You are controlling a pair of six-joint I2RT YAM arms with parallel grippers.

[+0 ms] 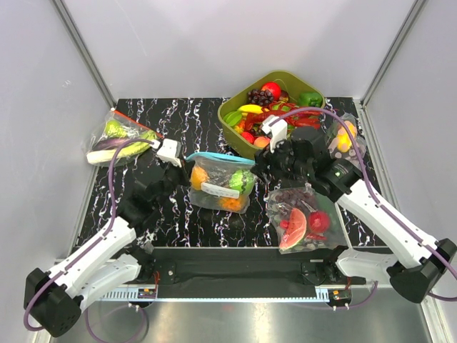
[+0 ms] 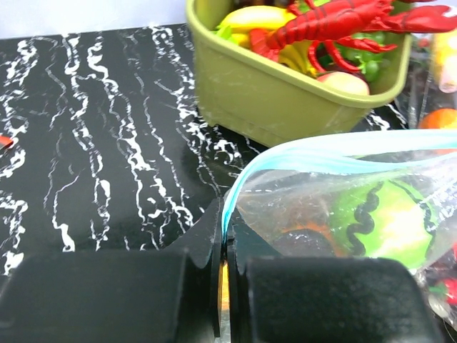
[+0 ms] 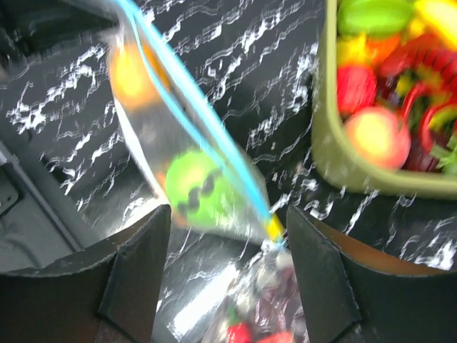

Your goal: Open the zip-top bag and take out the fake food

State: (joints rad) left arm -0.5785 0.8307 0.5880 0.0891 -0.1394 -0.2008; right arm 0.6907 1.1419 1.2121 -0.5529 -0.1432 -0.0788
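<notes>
Left jaws pinch zip-top bag (image 2: 321, 189) corner; right spread.

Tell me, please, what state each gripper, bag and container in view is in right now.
zip-top bag: zip strip uppermost; whether unzipped, cannot tell.
fake food: inside the bag.
left gripper: shut on the bag's corner.
right gripper: open, fingers either side of the bag's other end.
green bin: upright, filled with toy food.

Olive-green bin (image 1: 230, 133) of toy food (image 1: 271, 89) with a red lobster (image 2: 335, 25) on top, bag of green vegetables (image 1: 120, 137) far left, watermelon-and-grapes bag (image 1: 300, 218) in front, black marbled tabletop (image 1: 193, 118).
</notes>
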